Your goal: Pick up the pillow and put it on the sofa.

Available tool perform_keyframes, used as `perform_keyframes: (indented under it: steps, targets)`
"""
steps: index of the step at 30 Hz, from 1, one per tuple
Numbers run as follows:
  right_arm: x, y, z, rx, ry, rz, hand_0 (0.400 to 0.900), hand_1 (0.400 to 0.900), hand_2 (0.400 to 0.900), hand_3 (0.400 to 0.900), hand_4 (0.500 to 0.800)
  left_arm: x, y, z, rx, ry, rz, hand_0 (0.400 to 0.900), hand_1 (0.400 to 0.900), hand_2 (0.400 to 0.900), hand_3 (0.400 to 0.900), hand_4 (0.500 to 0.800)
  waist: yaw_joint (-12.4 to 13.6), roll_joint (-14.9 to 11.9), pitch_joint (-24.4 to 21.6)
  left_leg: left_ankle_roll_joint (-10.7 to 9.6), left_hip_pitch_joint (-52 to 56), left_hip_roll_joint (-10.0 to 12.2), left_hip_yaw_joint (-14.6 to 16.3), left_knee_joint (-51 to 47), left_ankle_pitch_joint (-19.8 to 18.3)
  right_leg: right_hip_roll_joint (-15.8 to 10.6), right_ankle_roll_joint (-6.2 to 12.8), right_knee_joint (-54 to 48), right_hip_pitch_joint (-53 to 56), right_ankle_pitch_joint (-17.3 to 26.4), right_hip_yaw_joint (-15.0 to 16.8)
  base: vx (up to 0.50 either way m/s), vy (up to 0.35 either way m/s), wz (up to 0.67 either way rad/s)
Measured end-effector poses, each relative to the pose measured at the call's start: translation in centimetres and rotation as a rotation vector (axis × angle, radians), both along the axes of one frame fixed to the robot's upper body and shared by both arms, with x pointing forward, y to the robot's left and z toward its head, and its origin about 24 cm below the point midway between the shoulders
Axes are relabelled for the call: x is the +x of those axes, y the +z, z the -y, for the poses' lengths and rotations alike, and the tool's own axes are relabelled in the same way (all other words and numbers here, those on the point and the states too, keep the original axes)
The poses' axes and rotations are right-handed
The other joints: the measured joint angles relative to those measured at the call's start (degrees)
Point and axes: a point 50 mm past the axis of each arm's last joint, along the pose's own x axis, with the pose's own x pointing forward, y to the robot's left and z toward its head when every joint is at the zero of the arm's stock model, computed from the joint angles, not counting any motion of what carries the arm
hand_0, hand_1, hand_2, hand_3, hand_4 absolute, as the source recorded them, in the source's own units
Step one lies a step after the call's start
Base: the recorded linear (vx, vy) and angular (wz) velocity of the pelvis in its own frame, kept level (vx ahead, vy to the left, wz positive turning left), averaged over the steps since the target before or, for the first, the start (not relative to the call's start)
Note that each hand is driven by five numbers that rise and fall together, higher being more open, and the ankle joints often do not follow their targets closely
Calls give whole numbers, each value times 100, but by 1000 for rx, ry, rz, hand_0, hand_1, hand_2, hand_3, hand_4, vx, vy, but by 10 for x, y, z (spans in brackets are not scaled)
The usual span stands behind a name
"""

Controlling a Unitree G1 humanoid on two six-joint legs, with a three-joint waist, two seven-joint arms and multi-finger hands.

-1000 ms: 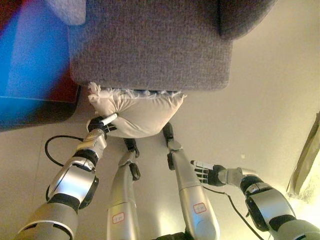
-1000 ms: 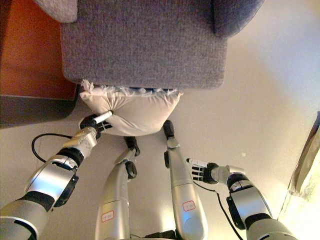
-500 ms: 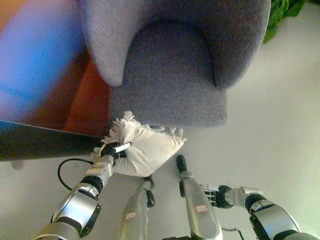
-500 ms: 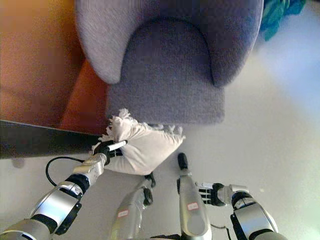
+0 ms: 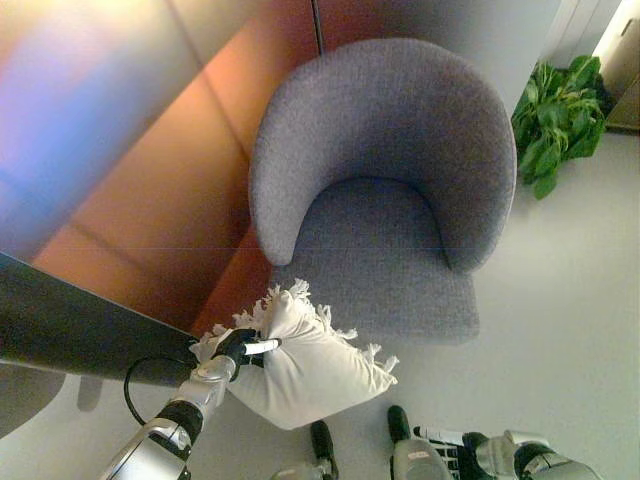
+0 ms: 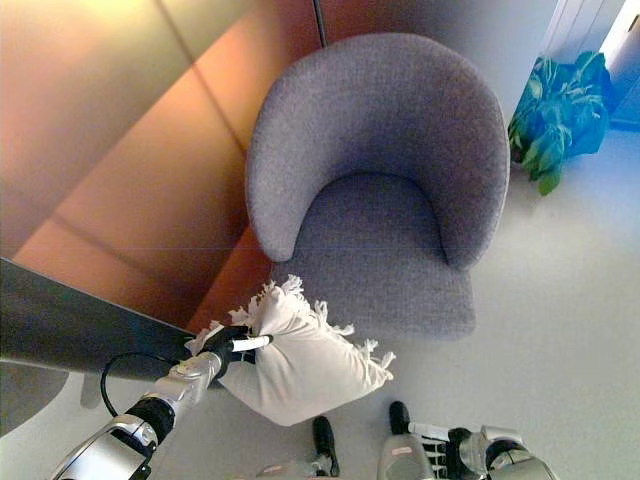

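Nearest, the right hand [image 5: 462, 452] hung low at the right edge, its fingers straight and relaxed, holding nothing. Just left of it and a little farther, the left hand [image 5: 237, 346] had its fingers curled round the fringed left corner of the cream pillow [image 5: 305, 365], which hung off the light floor [image 5: 560, 300], touching or overlapping the near edge of the seat. Beyond stood the grey sofa [image 5: 385, 190], a rounded tub chair. Farther right, a green plant [image 5: 555, 120] sat near the wall.
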Motion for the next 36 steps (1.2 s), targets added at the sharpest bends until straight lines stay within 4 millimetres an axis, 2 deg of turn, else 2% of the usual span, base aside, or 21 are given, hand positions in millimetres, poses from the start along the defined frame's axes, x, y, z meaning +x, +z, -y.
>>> perform_keyframes:
  steps: [4, 12, 15, 17, 22, 28, 36]
  targets:
    - [-14, -3, 4, 18, -24, -18, 900, 900, 900, 900, 800, 10, 20, -9, 51, -119, 44, 400, 400, 400, 400, 500, -5, 15, -92, -12, 214, 7, 2, -2, -61, 6, 1, -178, 301, 30, -68, 21, -66, -2]
    - [-38, -5, 13, 47, -65, -24, 900, 900, 900, 900, 800, 38, 74, -46, 142, -240, 117, 400, 400, 400, 400, 500, -184, 28, -234, -19, 548, -5, 34, -63, -123, -3, 7, -384, 751, 90, -92, 43, -45, 3]
    - [-47, -7, 14, 54, -91, -27, 900, 900, 900, 900, 800, 56, 101, -49, 210, -322, 137, 400, 400, 400, 400, 500, -219, 26, -314, -15, 595, -16, 42, -64, -129, -13, 9, -380, 795, 90, -86, 56, -38, -6]
    - [-46, -7, 14, 53, -89, -20, 900, 900, 900, 900, 800, 66, 117, -51, 263, -360, 149, 400, 400, 400, 400, 500, -331, 35, -347, -1, 640, -24, 55, -64, -138, -21, 13, -380, 835, 90, -73, 56, -42, -12]
    - [-53, -8, 15, 62, -134, -18, 900, 900, 900, 900, 800, 91, 149, -40, 350, -412, 159, 400, 400, 400, 400, 500, -512, 59, -472, -1, 734, -17, 235, -65, -196, -9, 25, -379, 843, 95, 104, 61, -66, -21]
    - [-52, -8, 15, 75, -203, 8, 900, 900, 900, 900, 800, 104, 170, -40, 379, -360, 191, 400, 400, 400, 400, 500, -991, 119, -531, 3, 757, -20, 499, -64, -250, -11, 45, -378, 771, 109, 290, 51, -48, -21]
    - [-57, -7, 18, 80, -286, 24, 900, 900, 900, 900, 800, 113, 178, -27, 361, -305, 231, 400, 400, 400, 400, 500, -1286, 218, -602, 8, 823, -21, 796, -65, -347, 2, 78, -374, 690, 128, 571, 66, -48, -17]
